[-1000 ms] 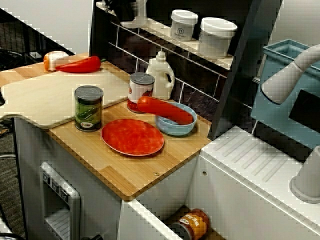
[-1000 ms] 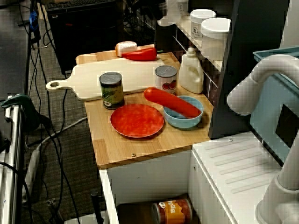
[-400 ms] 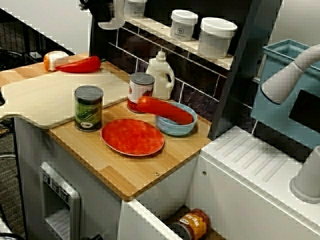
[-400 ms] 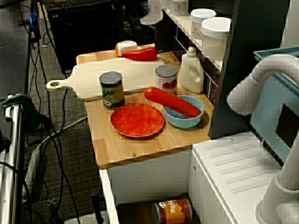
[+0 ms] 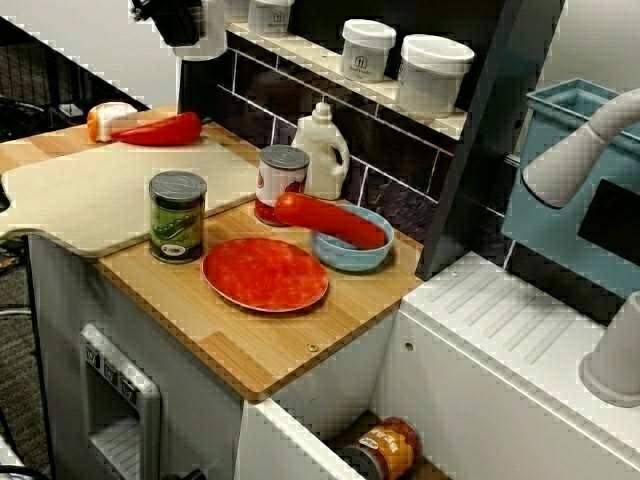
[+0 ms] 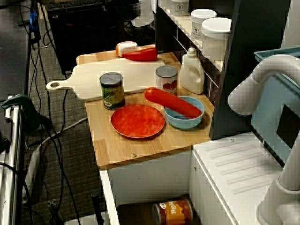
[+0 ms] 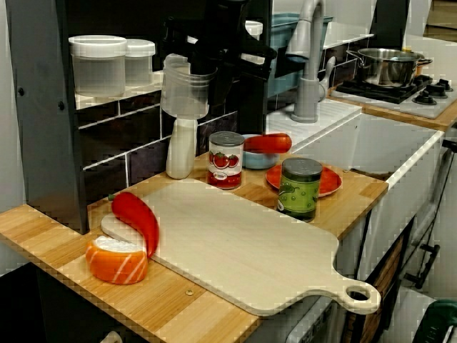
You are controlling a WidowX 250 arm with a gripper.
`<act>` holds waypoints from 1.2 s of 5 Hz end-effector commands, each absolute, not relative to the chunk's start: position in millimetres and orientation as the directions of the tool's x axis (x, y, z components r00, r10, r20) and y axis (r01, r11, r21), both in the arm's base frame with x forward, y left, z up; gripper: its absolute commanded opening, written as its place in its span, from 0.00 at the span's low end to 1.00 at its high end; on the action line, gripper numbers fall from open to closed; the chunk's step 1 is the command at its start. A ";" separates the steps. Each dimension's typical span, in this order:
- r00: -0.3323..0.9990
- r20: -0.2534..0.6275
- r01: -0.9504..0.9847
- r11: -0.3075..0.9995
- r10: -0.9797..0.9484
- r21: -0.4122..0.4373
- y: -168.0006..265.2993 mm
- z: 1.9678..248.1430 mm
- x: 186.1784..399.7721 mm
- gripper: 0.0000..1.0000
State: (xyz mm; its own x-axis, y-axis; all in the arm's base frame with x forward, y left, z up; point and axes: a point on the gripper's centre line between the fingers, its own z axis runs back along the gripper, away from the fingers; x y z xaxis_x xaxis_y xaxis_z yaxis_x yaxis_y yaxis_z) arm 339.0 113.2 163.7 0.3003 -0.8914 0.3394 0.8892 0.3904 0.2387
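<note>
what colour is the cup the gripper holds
Translucent whitish; the cup shows best in the view along the counter.

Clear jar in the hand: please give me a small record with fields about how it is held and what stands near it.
grip: hand shut on clear jar
jar pose: upright, in the air, touching nothing else
beside it: shelf
behind it, in the view from the board's end: white bottle
near: tomato can
lower down: cutting board

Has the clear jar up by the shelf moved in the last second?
Yes: the clear jar, held by the gripper, went left, away from the lidded canisters.
</note>
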 end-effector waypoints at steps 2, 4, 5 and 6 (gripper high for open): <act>0.295 0.294 0.862 0.386 -0.909 0.329 119.6 159.6 315.1 0.00; 0.320 0.274 0.853 0.401 -0.907 0.334 114.1 140.6 304.6 0.00; 0.322 0.250 0.857 0.394 -0.913 0.333 109.7 127.8 300.1 0.00; 0.334 0.218 0.857 0.392 -0.917 0.336 109.5 108.6 297.7 0.00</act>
